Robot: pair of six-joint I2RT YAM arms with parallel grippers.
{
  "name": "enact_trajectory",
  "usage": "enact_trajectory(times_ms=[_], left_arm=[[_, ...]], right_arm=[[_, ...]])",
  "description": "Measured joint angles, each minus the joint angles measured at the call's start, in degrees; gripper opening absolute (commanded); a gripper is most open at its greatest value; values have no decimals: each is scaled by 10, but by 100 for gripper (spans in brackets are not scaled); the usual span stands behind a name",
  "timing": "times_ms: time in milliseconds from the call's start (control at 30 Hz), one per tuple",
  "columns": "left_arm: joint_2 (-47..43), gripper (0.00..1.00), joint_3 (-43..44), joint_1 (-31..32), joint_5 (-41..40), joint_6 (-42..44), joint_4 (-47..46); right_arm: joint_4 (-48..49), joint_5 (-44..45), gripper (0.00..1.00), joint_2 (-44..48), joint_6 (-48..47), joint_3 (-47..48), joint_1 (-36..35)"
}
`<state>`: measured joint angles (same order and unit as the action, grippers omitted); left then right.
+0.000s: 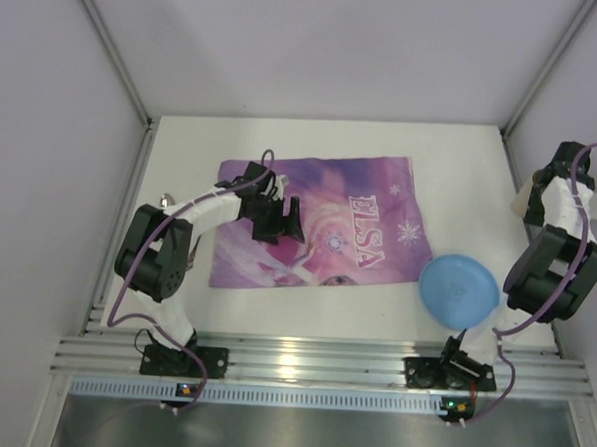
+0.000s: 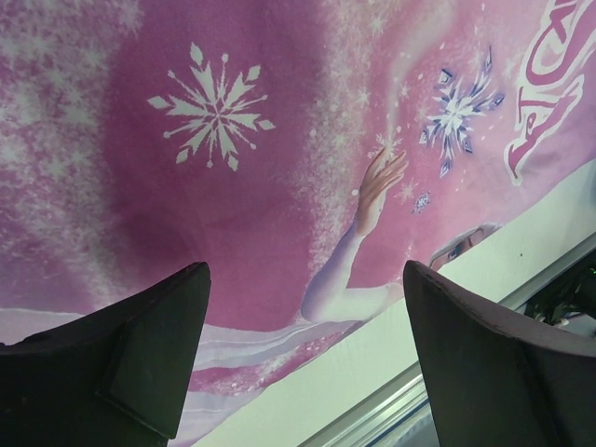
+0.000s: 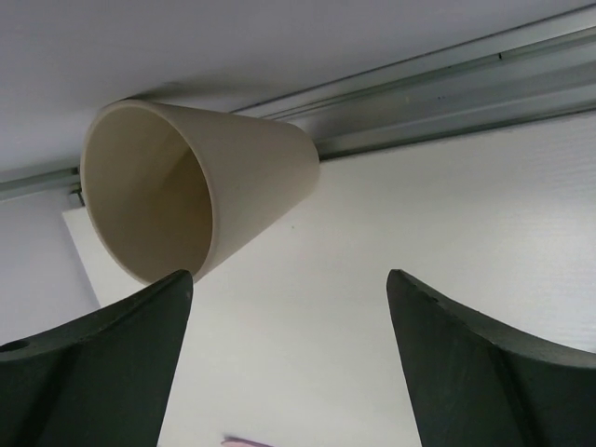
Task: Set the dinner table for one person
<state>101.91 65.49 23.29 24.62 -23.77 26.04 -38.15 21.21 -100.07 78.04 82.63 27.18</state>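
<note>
counter (image 1: 181, 177) x1 | purple placemat (image 1: 319, 220) x1 | blue plate (image 1: 459, 289) x1 | beige cup (image 3: 186, 191) x1 | left end effector (image 2: 305, 279) spread, empty | right end effector (image 3: 289, 279) spread, empty

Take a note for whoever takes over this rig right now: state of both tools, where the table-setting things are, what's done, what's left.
Left tool: open, empty, hanging over the placemat.
Right tool: open, empty, facing the cup, which stands upright near a rail at the table's edge.
The plate sits on the bare dinner table, right of the placemat, not on it.
Done: placemat laid out.
Left, probably: plate onto the placemat, cup set beside it. Cutlery partly visible at the table's left edge.
</note>
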Motion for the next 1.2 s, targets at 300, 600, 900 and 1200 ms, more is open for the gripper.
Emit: enact_trajectory(times_ms=[300, 600, 900, 1200], left_arm=[[-2, 88, -33, 0, 2, -1, -4], [-16, 88, -45, 0, -1, 0, -3], [-35, 88, -45, 0, -2, 0, 5], [-38, 88, 30, 0, -30, 19, 71]], right_arm=[[29, 3, 44, -32, -9, 22, 4], [53, -7, 5, -49, -23, 9, 4], [56, -60, 0, -47, -70, 1, 7], [41, -177, 0, -26, -158, 71, -41]])
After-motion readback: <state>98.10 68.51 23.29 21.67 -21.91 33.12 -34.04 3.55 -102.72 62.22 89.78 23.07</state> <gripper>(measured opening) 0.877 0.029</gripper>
